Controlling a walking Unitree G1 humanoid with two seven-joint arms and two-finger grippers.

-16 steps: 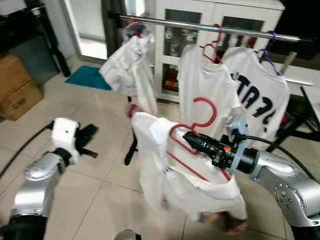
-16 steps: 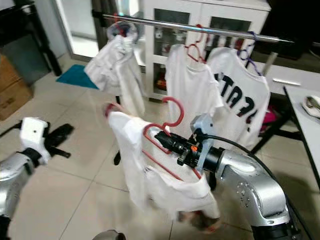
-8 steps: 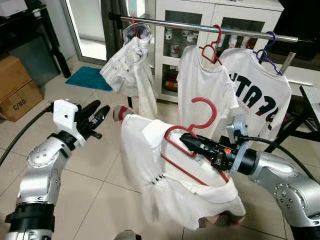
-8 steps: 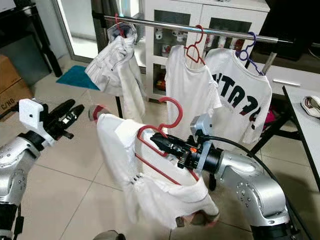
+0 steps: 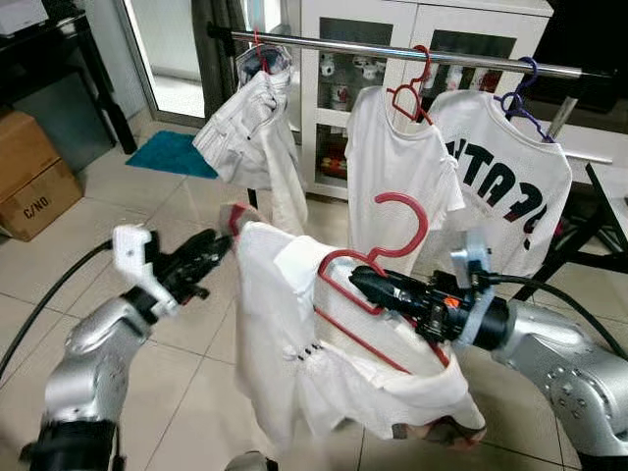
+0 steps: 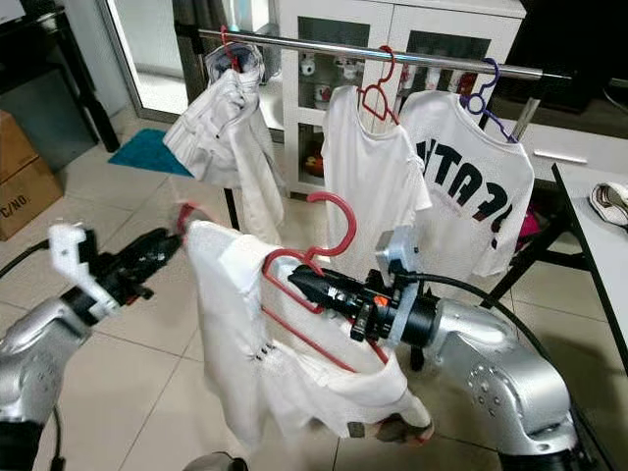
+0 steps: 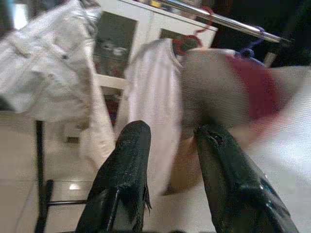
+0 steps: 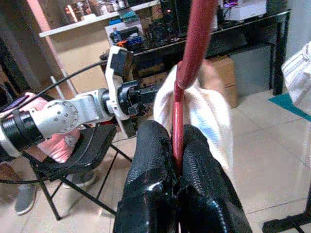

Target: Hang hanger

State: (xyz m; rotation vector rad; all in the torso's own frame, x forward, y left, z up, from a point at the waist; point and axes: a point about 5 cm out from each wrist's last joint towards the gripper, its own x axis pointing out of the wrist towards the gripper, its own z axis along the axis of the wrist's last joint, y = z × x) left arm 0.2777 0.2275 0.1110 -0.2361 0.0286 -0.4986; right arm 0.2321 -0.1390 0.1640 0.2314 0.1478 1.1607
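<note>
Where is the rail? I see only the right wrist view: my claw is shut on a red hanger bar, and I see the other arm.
Observer: The rail is above and beyond the right claw, across the top of the head view.
Operator: Is there free space on it?
Observer: Yes, a bare stretch between the hung white shorts and the white T-shirt.
Operator: What does my hanger carry?
Observer: The red hanger carries a white shirt, its hook pointing up.
Operator: And the left claw?
Observer: The left claw is open, beside the shirt's shoulder end.
</note>
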